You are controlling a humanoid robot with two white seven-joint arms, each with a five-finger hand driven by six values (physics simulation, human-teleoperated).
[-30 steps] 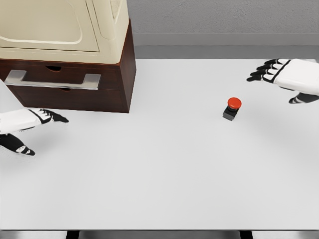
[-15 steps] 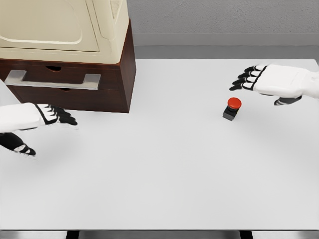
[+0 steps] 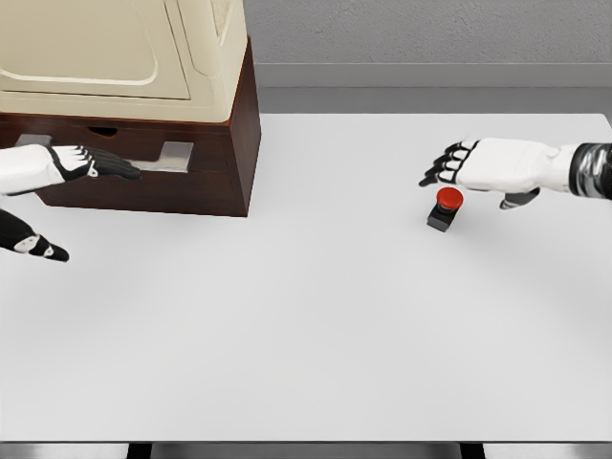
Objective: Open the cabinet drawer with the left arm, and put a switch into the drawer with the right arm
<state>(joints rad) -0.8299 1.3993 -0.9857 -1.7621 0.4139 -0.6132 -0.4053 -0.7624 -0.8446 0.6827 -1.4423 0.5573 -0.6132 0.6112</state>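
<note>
At the far-left corner of the white table [image 3: 316,335] stands the cabinet [image 3: 143,105], cream above and dark wood below, with its drawer [image 3: 206,158] shut flush with the front. The left hand [image 3: 53,164] is raised in front of that drawer, its fingers stretched out flat over the metal handle [image 3: 172,156] and not curled around it; the thumb hangs lower, apart from the rest. Whether the fingertips actually touch the bar cannot be told from this view.

Toward the table's right edge, the switch [image 3: 445,207], a red button on a small dark base, sits upright on the surface. The right hand [image 3: 483,164] hovers just above and behind it, fingers extended and loosely spread, holding nothing.

The step in hand appears to be the reach: neither grasp is made. Next, the left fingers would need to hook the handle and draw the drawer out toward the near edge, while the right hand drops and closes around the switch.
</note>
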